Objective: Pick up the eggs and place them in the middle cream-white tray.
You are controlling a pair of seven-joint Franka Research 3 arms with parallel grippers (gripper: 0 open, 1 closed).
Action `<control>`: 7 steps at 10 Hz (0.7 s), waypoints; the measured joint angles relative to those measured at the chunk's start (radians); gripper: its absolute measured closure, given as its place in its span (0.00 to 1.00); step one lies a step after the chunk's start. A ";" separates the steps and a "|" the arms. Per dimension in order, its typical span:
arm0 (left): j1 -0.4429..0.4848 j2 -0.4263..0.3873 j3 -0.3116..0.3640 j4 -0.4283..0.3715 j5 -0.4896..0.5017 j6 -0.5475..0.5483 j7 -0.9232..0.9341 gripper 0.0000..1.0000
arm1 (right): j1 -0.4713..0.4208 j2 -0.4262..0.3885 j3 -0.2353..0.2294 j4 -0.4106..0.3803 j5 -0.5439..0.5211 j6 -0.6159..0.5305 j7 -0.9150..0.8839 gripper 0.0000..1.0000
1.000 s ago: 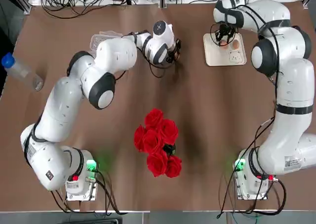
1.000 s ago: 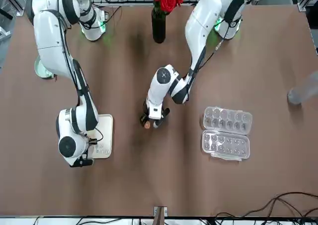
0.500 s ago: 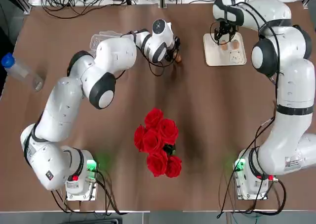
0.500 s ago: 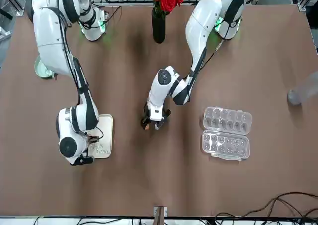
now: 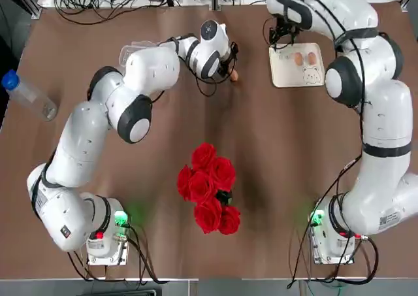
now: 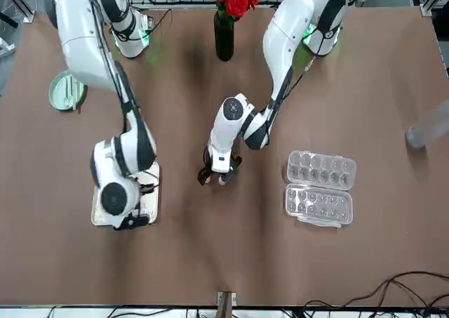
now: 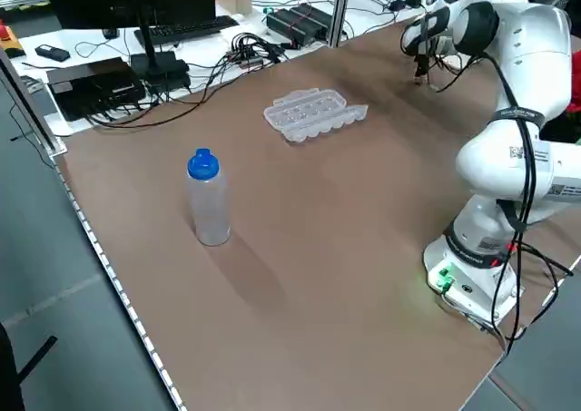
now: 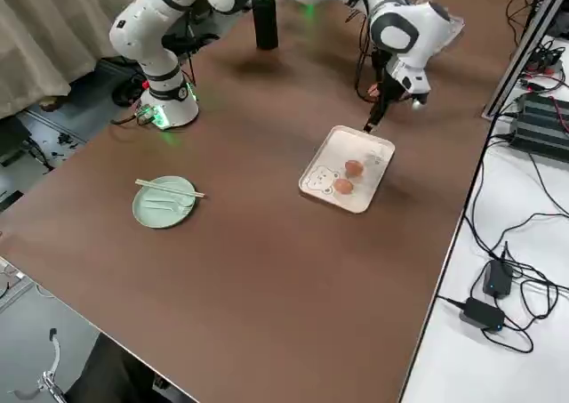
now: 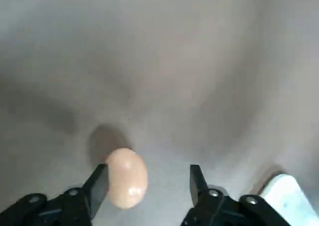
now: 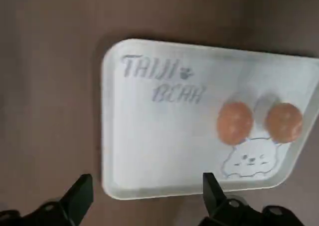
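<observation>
Two brown eggs rest in the cream-white tray on the worktop, as the robot's empty right hand stands wide open above its edge. The left hand, also open and empty, straddles a third egg outside the tray.

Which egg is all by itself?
Find the square cream tray that holds two eggs. Then look toward the left gripper: the lone egg is right beside one finger, on the brown tabletop, not in the tray.
</observation>
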 joint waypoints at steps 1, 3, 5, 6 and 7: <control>0.002 -0.029 0.026 0.004 0.006 -0.032 0.006 0.06 | 0.032 0.007 0.000 -0.001 0.000 0.000 0.033 0.03; 0.033 -0.114 0.047 0.006 0.013 -0.137 0.035 0.00 | 0.046 0.018 -0.002 -0.003 0.001 0.000 0.046 0.04; 0.120 -0.198 0.047 0.004 0.013 -0.275 0.130 0.00 | 0.053 0.021 -0.002 -0.004 0.011 0.000 0.046 0.06; 0.169 -0.238 0.046 0.003 0.013 -0.363 0.195 0.00 | 0.070 0.022 0.000 -0.004 0.013 0.000 0.046 0.06; 0.207 -0.278 0.047 0.001 0.014 -0.440 0.256 0.00 | 0.097 0.022 0.002 -0.003 0.013 0.001 0.049 0.06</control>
